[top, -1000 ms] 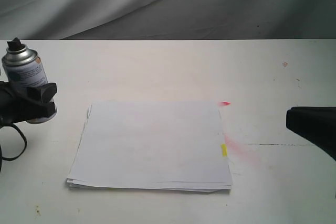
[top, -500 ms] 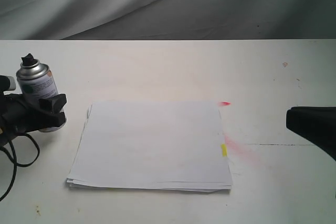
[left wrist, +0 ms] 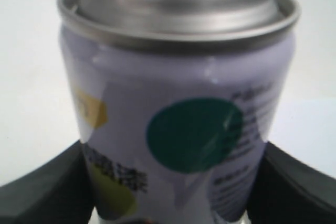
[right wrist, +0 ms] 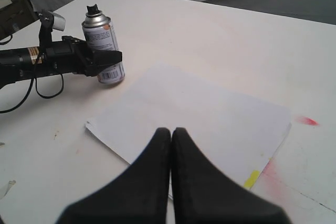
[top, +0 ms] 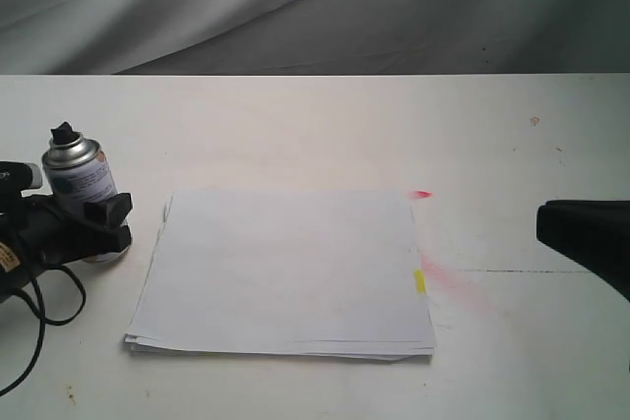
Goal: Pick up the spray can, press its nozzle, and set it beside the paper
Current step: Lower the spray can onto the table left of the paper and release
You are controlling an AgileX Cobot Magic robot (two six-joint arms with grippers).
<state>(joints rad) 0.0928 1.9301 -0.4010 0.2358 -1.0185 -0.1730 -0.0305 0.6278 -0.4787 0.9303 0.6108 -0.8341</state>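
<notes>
A: Gripping the can [top: 81, 179] low on its body, are we?

B: Yes. Our left gripper [top: 106, 224] has its jaws partly spread and clamped on the lower half of the label [left wrist: 194, 135], one jaw on each side. The can stands upright just left of the paper [top: 285, 272], not touching it. We can't quite tell from this angle whether its base rests on the table [top: 315, 125].

A: How will it handle?

B: We judge it light and stiff, with thin metal walls that won't give. The label is smooth and glossy, though, so it could slip or twist in our grip. It's also round, so it would roll if tipped.

A: Best hold?

B: Across the body, about where we have it, leaving the domed top and the nozzle [top: 65, 131] free. The nozzle is small and plastic, so we'd press it straight down, gently.

A: And our right gripper [right wrist: 171, 136]?

B: Closed, holding nothing, off to the paper's right and well apart from the can.
</notes>
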